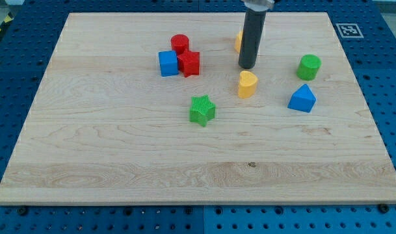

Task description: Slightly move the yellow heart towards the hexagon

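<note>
- Wooden board (119,175): near half bare; a fiducial tag (349,30) sits just off its far right corner.
- Green star (202,110): nearest block, a little left of centre, apart from all others.
- Blue triangular block (302,99): on the right, near side of the green cylinder (309,67), the two apart.
- Yellow heart (248,84): right of centre, between the green star and the blue triangular block, touching neither.
- My tip (247,67): end of the dark rod, just beyond the yellow heart on its far side; very close to it, contact cannot be confirmed. It is a plain rod with nothing to open or close, and it holds nothing.
- Yellow block (238,41): far side of the rod, mostly hidden behind it; shape cannot be made out, possibly the hexagon.
- Left cluster, far half: blue cube (167,63) touching red star (189,63) on its right; red cylinder (179,43) just behind them.
</note>
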### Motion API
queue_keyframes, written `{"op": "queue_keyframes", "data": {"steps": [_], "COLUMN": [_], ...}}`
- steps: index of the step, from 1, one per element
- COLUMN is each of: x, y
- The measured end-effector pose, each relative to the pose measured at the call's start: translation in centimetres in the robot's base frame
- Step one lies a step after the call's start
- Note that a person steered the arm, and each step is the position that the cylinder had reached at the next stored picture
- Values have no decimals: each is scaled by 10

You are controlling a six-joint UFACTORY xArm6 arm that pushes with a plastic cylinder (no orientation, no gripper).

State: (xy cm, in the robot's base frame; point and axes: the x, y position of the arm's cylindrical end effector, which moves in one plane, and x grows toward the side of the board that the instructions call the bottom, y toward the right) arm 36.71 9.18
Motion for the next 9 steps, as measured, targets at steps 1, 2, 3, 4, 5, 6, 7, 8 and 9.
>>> {"op": "queue_keyframes", "data": {"steps": [1, 2, 3, 4, 5, 6, 7, 8, 9], "x": [21, 22, 33, 78, 84, 63, 47, 47, 47], "y": [-11, -50, -76, -54, -12, 17, 20, 19, 17]}}
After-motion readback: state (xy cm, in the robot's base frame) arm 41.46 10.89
